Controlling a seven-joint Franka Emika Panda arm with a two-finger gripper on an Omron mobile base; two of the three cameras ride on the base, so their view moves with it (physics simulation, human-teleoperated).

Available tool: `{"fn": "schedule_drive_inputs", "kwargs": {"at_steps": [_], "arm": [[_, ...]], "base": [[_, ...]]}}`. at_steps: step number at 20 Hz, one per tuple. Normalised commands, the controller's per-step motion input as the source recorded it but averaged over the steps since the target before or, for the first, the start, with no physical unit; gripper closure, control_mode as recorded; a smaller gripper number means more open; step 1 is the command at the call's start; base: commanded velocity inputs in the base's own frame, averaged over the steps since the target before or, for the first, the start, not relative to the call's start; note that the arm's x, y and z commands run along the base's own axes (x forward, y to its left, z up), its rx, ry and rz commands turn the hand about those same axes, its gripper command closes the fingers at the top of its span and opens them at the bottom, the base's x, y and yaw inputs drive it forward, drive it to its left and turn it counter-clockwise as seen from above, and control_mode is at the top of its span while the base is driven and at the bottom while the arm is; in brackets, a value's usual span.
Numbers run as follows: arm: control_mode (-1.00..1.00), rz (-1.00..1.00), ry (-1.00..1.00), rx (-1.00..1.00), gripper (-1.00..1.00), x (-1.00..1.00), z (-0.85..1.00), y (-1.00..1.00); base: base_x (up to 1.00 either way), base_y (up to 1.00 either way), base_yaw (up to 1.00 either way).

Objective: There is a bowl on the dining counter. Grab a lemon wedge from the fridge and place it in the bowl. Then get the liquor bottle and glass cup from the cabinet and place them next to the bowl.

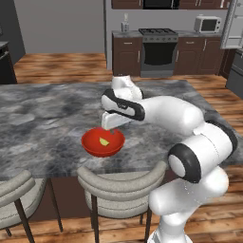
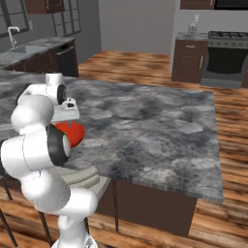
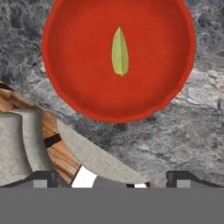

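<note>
Looking from the left base view, you see the red bowl [image 1: 103, 142] near the front edge of the grey marble counter [image 1: 42, 123], with the lemon wedge [image 1: 104, 141] lying inside it and the tool [image 1: 112, 127] just above its far rim. From the right base view, the bowl [image 2: 72, 132] peeks out behind the arm. In the hand view, your tool [image 3: 112, 177] stands released and empty, the wedge [image 3: 120, 52] resting in the middle of the bowl [image 3: 83, 83].
</note>
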Motion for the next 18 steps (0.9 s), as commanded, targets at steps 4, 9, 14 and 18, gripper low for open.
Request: {"fn": "schedule_drive_inputs", "kwargs": {"at_steps": [4,9,14,18], "arm": [[-1.0,0.0,-0.39,0.12,-1.0,-1.0,0.11,-0.37],[-1.0,0.0,-0.39,0.05,-1.0,-1.0,0.49,-0.29],[-1.0,0.0,-0.34,0.0,-1.0,-0.89,0.71,-0.36],[-1.0,0.0,-0.36,0.0,-1.0,-0.85,0.6,-0.42]], "base": [[0.0,0.0,0.0],[0.0,0.0,0.0],[0.0,0.0,0.0],[0.0,0.0,0.0]]}}
